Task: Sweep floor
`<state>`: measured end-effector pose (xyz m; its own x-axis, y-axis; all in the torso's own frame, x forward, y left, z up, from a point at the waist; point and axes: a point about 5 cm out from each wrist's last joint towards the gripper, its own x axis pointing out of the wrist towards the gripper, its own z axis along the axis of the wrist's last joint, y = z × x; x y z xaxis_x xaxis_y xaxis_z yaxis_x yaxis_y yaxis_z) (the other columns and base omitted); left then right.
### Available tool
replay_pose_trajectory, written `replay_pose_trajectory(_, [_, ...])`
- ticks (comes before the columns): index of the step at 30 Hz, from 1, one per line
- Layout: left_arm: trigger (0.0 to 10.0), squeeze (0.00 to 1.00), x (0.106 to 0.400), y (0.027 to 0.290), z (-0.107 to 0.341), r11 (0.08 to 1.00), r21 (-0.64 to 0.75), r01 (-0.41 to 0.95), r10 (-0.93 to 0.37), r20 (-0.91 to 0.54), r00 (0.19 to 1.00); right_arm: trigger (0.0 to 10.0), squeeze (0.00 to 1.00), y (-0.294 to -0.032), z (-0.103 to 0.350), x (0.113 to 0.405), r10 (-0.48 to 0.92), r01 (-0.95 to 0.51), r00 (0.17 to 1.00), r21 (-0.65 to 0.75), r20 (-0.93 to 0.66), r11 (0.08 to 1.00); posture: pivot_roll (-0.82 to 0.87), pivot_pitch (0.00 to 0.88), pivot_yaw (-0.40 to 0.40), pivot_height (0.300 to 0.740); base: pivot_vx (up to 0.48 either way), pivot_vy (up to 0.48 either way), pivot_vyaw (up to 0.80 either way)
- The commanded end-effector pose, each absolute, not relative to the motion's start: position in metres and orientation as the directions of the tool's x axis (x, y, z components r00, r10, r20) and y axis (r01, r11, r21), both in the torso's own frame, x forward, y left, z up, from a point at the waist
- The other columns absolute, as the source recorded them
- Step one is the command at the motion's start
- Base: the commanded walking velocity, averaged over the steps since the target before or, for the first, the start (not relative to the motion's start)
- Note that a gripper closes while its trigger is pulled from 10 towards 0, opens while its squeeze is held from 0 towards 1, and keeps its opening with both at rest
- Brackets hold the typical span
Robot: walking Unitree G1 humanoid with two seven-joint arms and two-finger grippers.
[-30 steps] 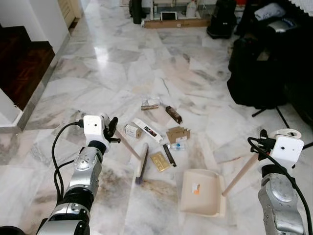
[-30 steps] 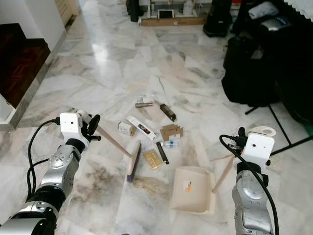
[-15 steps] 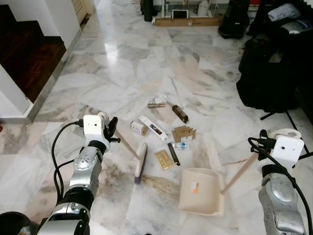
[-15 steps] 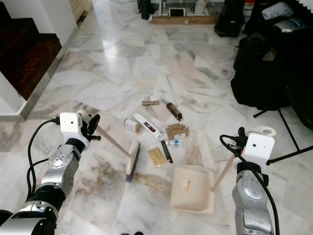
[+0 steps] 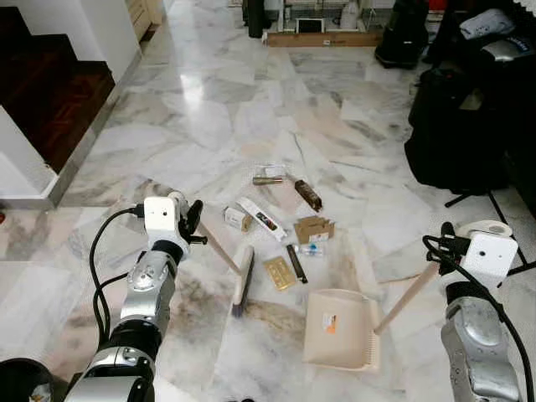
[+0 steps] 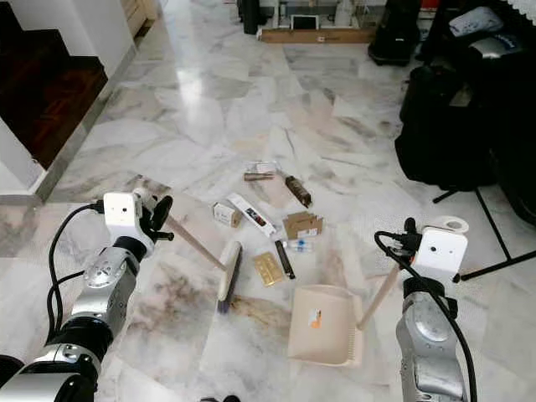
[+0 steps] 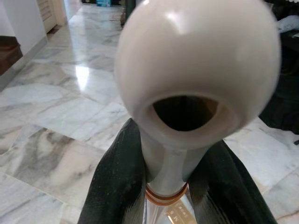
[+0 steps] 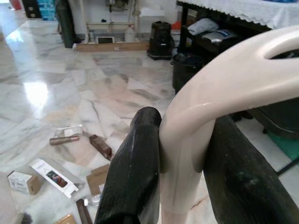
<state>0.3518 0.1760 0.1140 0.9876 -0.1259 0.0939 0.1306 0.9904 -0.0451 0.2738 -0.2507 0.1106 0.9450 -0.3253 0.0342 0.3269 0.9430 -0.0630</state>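
The broom (image 5: 240, 276) sits at 7 o'clock of the litter pile (image 5: 280, 230), its head on the marble floor (image 5: 251, 117). Long, stiff and light, I'd guess, so it's best held at the handle top, where the left gripper (image 7: 180, 182) is clamped. The right gripper (image 8: 182, 154) is clamped on the dustpan (image 5: 342, 329), which has slid slightly toward 9 o'clock versus a second ago.

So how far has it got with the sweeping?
Barely started. Left hand grips the broom, right hand the dustpan; both are down on the floor. The dustpan looks empty, and the litter lies scattered beyond it, left to sweep in.
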Motion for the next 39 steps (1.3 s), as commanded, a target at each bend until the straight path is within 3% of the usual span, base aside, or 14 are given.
replay_pose_trajectory(1, [10.0, 0.00, 0.3534, 0.1765, 0.1214, 0.991, -0.029, 0.134, -0.129, 0.125, 0.984, 10.0, 0.00, -0.2487, 0.1144, 0.2765, -0.322, 0.325, 0.945, -0.053, 0.053, 0.944, 0.06, 0.124, 0.028, 0.740, 0.000, 0.000, 0.00])
replay_pose_trajectory(12, [10.0, 0.00, 0.3537, 0.1808, 0.1227, 0.993, -0.023, 0.118, -0.114, 0.128, 0.985, 10.0, 0.00, -0.2435, 0.1149, 0.2824, -0.304, 0.307, 0.951, -0.058, 0.054, 0.950, 0.07, 0.122, 0.033, 0.740, 0.246, 0.000, 0.30])
replay_pose_trajectory(39, [10.0, 0.00, 0.3551, 0.1789, 0.1249, 0.989, -0.010, 0.144, -0.142, 0.130, 0.981, 10.0, 0.00, -0.2482, 0.1121, 0.2786, -0.333, 0.335, 0.942, -0.049, 0.052, 0.941, 0.06, 0.111, 0.046, 0.740, 0.251, 0.000, 0.00])
